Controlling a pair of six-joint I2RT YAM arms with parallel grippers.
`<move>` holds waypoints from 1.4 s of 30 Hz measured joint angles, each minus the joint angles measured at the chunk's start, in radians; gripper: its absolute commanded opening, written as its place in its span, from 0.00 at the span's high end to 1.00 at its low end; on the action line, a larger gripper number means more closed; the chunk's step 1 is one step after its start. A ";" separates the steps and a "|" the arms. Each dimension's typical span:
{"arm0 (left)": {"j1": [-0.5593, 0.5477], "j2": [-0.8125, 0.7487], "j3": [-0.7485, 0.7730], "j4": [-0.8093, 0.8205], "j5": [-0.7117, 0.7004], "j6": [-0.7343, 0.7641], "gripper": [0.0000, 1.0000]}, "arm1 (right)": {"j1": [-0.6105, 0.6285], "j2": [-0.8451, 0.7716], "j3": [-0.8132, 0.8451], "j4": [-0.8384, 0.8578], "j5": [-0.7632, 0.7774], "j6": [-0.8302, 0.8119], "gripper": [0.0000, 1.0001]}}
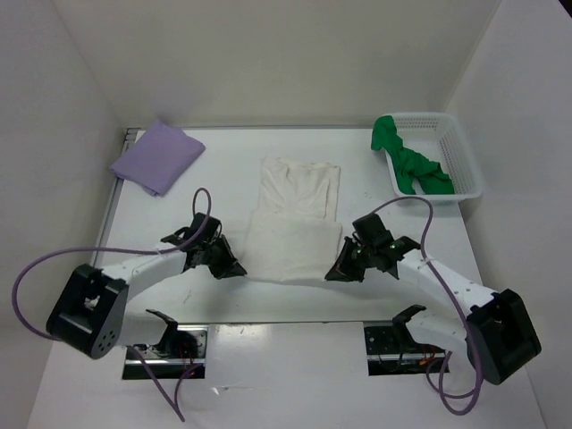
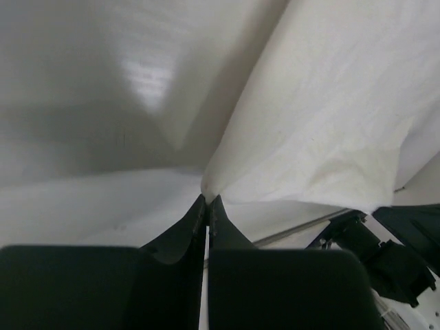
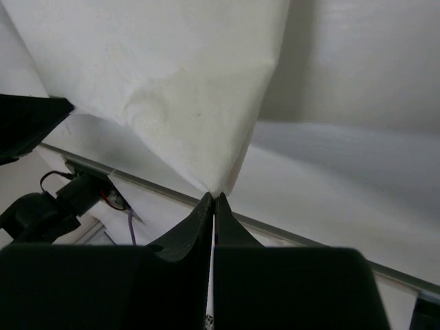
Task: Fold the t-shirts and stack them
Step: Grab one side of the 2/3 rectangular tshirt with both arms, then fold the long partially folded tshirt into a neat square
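The white t-shirt (image 1: 295, 219) lies in the middle of the table, its near hem lifted off the surface. My left gripper (image 1: 235, 267) is shut on the shirt's near left corner; the left wrist view shows the cloth (image 2: 330, 117) pinched at my fingertips (image 2: 207, 200). My right gripper (image 1: 335, 271) is shut on the near right corner; the cloth (image 3: 172, 89) rises from my closed tips (image 3: 213, 197). The lavender t-shirt (image 1: 157, 155) lies folded at the far left. The green t-shirt (image 1: 407, 161) is crumpled in the basket.
A white plastic mesh basket (image 1: 460, 156) stands at the far right with the green shirt hanging over its left rim. White walls close in the table on three sides. The table's near edge (image 1: 295, 323) runs just on the near side of both grippers.
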 measured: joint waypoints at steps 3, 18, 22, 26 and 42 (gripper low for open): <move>0.000 -0.150 -0.008 -0.115 0.003 0.000 1.00 | 0.067 -0.077 -0.053 -0.014 -0.008 0.061 1.00; 0.102 0.174 0.531 -0.228 0.006 0.087 1.00 | -0.279 0.264 0.387 -0.059 -0.053 -0.180 1.00; 0.110 0.385 0.764 -0.177 -0.024 0.119 1.00 | -0.340 0.451 0.539 -0.023 -0.033 -0.254 1.00; 0.129 0.549 0.955 -0.136 -0.049 0.129 1.00 | -0.381 0.625 0.712 -0.005 -0.028 -0.299 1.00; 0.175 0.903 1.251 -0.025 -0.121 0.108 0.49 | -0.397 1.046 1.114 0.056 -0.018 -0.334 0.67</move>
